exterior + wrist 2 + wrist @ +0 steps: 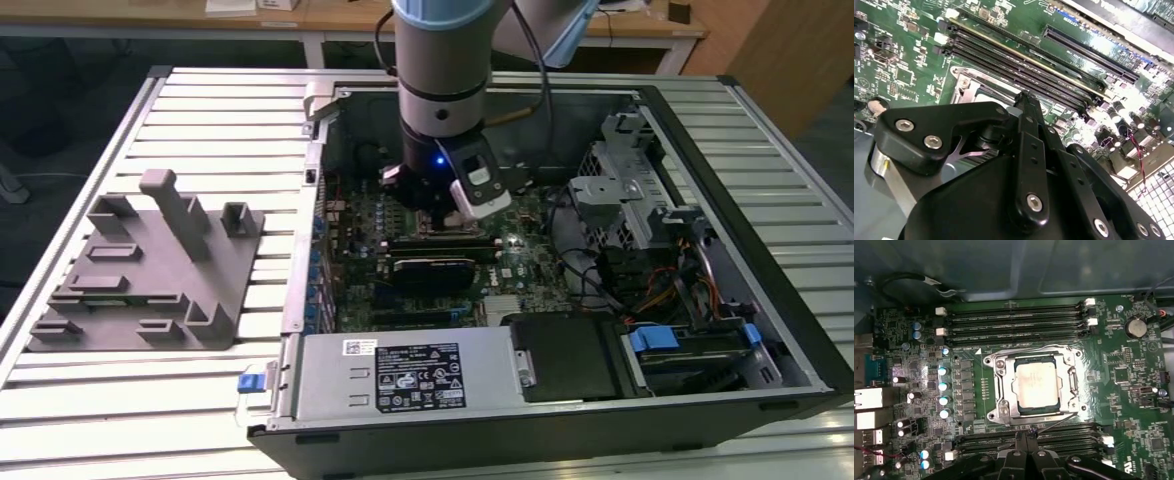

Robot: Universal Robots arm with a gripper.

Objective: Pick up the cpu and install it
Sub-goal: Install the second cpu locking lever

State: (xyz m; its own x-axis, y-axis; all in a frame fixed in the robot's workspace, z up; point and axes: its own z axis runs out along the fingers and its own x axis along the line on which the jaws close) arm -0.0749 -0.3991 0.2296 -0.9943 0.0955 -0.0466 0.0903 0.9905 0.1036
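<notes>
CPU, the flat square chip with a shiny silver-grey metal top (1036, 385), sits in its metal socket frame (1001, 390) at the centre of the first wrist view. I see my black pincer (1025, 436) at the lower edge, fingers together, just beside the socket over the green motherboard (1134, 390).

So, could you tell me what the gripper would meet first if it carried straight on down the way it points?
Probably the memory slots just beside the socket frame, where the cpu already sits; the gripper points down at the motherboard, though depth is unclear.
</notes>
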